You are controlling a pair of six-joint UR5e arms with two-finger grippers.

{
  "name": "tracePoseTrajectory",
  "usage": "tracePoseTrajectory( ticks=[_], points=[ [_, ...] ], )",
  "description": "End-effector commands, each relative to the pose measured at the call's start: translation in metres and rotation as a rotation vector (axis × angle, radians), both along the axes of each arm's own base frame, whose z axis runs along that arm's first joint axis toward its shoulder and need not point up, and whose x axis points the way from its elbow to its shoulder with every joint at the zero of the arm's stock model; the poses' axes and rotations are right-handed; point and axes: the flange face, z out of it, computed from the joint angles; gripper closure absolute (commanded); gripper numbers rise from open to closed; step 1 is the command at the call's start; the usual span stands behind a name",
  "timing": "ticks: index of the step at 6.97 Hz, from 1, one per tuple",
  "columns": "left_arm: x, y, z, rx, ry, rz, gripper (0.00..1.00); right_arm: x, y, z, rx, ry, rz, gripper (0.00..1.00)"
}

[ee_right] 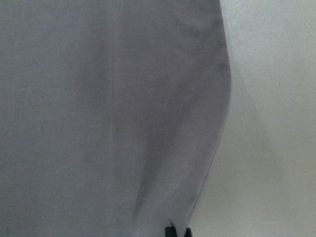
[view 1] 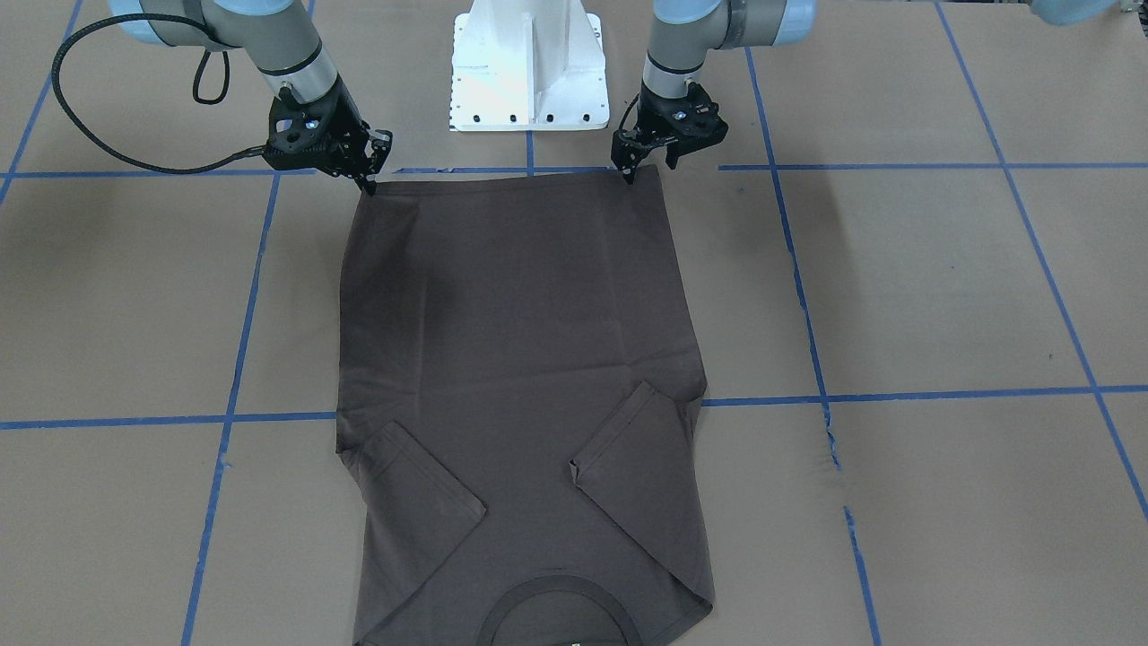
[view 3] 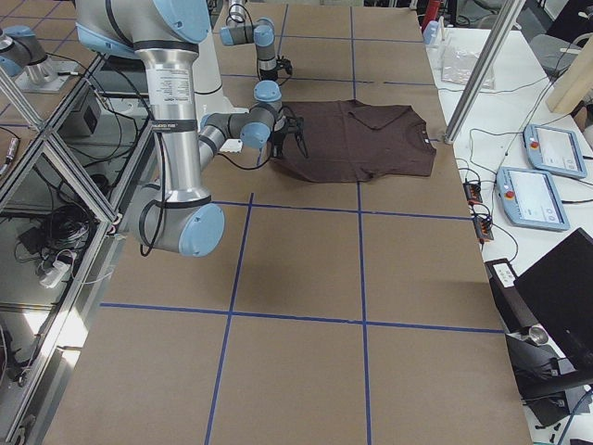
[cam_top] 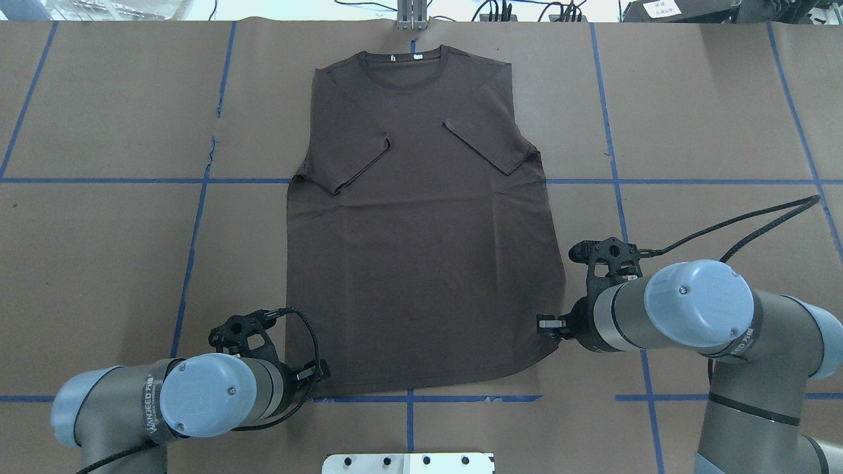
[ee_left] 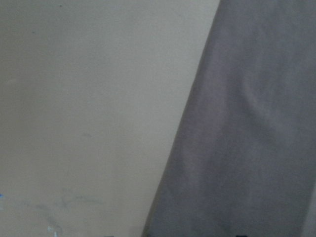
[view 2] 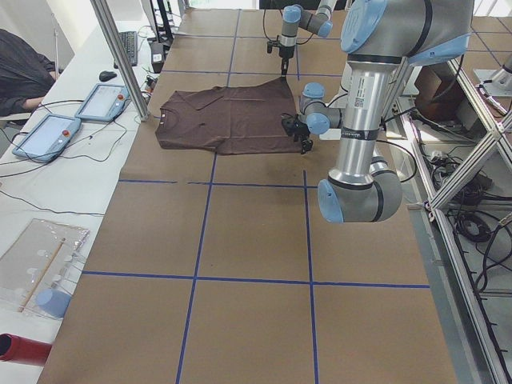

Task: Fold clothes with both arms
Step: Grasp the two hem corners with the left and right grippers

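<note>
Dk grey-brown tee [cam_top: 421, 276] flat, sleeves [cam_top: 349, 161] folded inwd.

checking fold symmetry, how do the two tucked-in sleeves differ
The left sleeve reaches further toward the hem; the right sleeve sits nearer the collar. The left sleeve's inner cuff corner puckers; the right sleeve's lies flat. Both fold diagonally inward over the T-shirt.
</note>
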Motion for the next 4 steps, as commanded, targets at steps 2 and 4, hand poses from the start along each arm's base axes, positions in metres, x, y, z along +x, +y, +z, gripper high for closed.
tracePoseTrajectory(
  ticks=[2, 4],
  points=[
    [-0.0003, -0.0005, 0.0019, -0.002, -0.011, -0.001, 0.52, 0.0000, 0.0001, -0.0001, -0.001, 0.000, -0.001, 1.00],
    [-0.0003, 0.0004, 0.0012, -0.002, -0.009, 0.001, 0.69, 0.0009, -0.0012, -0.0001, -0.001, 0.000, 0.002, 1.00]
  ],
)
